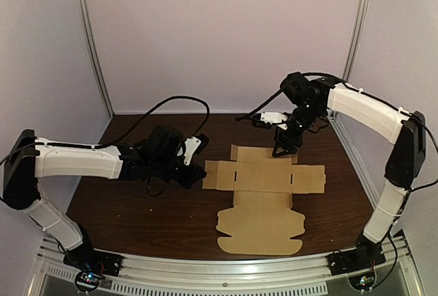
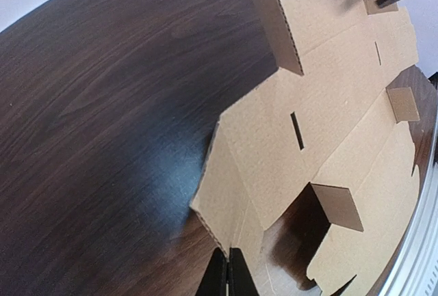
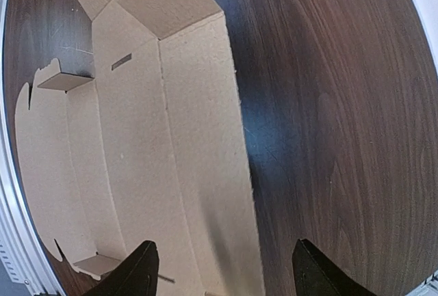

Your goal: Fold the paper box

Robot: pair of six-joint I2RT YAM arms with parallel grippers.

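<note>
L arm [image 1: 79, 160] stretched low, L gripper [image 1: 195, 175] pinching box [image 1: 263, 176] left flap; R arm [image 1: 363, 110] hunched, R gripper [image 1: 284, 148] wide above far edge.

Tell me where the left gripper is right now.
In the top view the left gripper sits left of centre, low over the table, closed on the left flap of the paper box.

An unfolded paper box [image 1: 263, 204] lay flat on the table [image 1: 123, 207], toward its near edge. The left gripper [image 1: 194, 175] met its left flap, the right gripper [image 1: 282, 150] its far flap.
</note>
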